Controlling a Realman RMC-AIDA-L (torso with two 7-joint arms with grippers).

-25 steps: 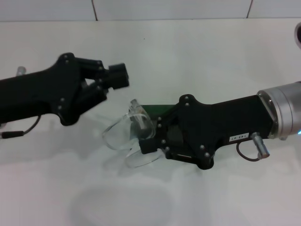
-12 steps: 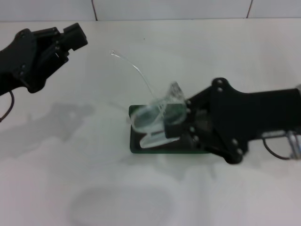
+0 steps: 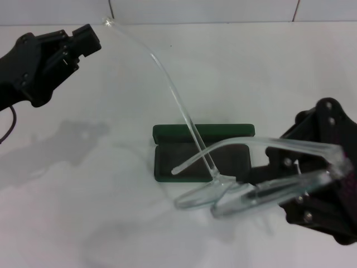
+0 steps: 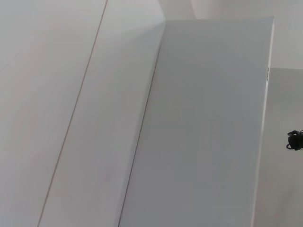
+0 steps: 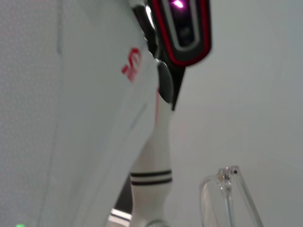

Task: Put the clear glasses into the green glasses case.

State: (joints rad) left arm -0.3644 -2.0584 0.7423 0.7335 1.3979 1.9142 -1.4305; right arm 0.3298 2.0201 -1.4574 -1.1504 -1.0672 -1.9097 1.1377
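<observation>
Gripping one clear glasses (image 3: 245,192), right pincer (image 3: 290,184); one open green glasses case (image 3: 203,159); left pincer (image 3: 83,42) nearly closed.

One clear glasses (image 3: 251,192), one green glasses case (image 3: 203,153), two tools.

The robot's left arm reaches in from the left edge of the head view, its black left tool (image 3: 83,42) raised at the far upper left, pointing toward the middle. That tool is nearly closed. The right arm comes in low at the near right corner, its black right tool (image 3: 304,181) aimed leftward and clamped on the frame of the clear glasses (image 3: 251,192), fully transparent plastic, carried aloft.
</observation>
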